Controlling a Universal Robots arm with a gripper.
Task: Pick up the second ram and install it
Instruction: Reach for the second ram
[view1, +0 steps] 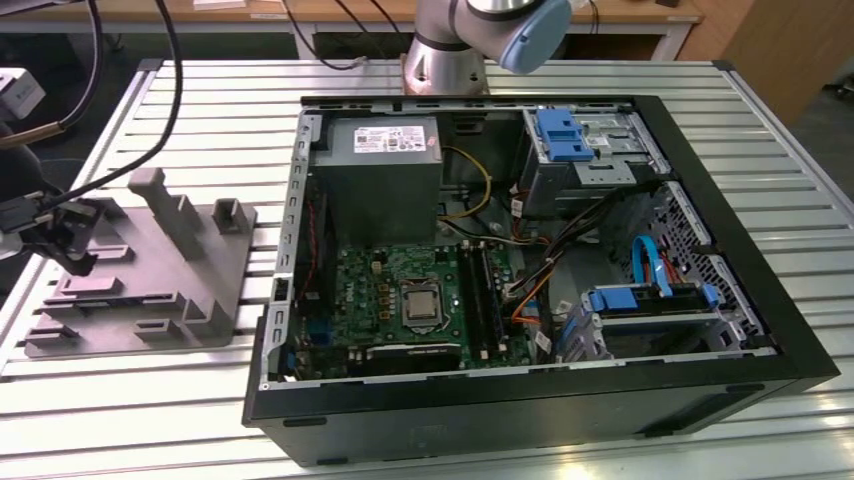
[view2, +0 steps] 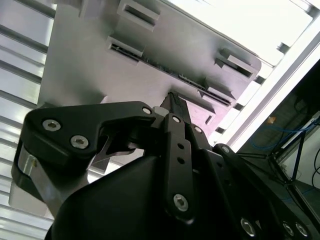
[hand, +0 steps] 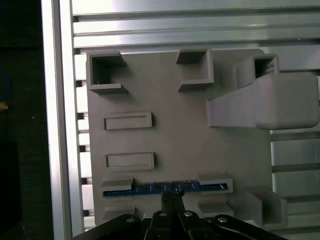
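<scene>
The second ram (hand: 150, 188) is a thin blue board standing on its long edge in a slot of the grey holder tray (hand: 165, 100). Its edge appears as a dark line (view2: 145, 59) in the second wrist view. My gripper (hand: 170, 197) hovers right over the middle of the ram, its black fingertips (view2: 172, 100) pressed together with no gap. I cannot tell whether they touch the ram. In the exterior view the gripper (view1: 60, 245) is over the tray (view1: 147, 290) at the exterior view's left.
An open black computer case (view1: 534, 400) lies at the exterior view's right, with the green motherboard (view1: 387, 300) and its long black slots (view1: 483, 295) inside. The tray's upright posts (view1: 167, 205) stand close to the gripper. Everything rests on a slatted aluminium table (view1: 200, 90).
</scene>
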